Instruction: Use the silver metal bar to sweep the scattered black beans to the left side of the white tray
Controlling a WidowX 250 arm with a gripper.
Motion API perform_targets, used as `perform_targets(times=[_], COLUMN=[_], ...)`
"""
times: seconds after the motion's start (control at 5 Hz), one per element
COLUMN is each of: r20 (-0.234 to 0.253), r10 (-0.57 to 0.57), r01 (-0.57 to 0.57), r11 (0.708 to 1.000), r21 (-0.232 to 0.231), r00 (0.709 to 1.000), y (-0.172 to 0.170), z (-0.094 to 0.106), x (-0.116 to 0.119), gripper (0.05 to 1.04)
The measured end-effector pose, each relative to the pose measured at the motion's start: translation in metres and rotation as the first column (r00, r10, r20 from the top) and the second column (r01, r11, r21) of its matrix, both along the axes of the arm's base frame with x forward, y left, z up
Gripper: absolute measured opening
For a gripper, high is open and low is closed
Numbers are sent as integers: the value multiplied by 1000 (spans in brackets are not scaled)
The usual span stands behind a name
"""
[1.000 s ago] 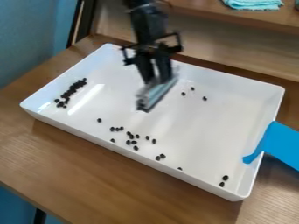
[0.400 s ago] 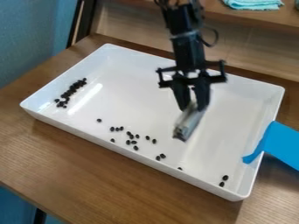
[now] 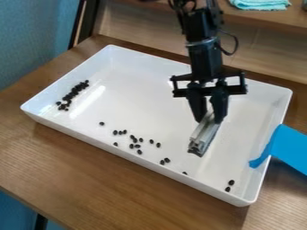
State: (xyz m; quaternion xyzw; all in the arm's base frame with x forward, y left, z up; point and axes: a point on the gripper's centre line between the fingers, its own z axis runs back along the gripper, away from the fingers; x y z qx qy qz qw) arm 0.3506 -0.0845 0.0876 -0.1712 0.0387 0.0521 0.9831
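Observation:
Over the right half of the white tray hangs the gripper, shut on a silvery metal bar that points down toward the tray floor. Whether the bar's lower end touches the floor, I cannot tell. A dense row of small black beans lies by the tray's left wall. More black beans are scattered near the front wall, left of the bar, and two beans lie in the front right corner.
Blue tape covers part of the tray's right wall and runs onto the wooden table. A raised wooden shelf behind the tray bears a turquoise cloth.
From above the tray's middle, the gripper has moved right and toward the front with the bar. The scattered beans near the front wall have not visibly moved.

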Motion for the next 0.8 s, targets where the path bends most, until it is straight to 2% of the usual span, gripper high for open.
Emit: perform_targets(times=[0.2, 0.8], r20=[-8, 29], r10=[5, 19], r01=[-5, -20], r11=[1000, 1000], r21=[-4, 1], r00=[1000, 999], y=[-6, -26], z=[-2, -20], x=[-2, -6], gripper=[334, 334])
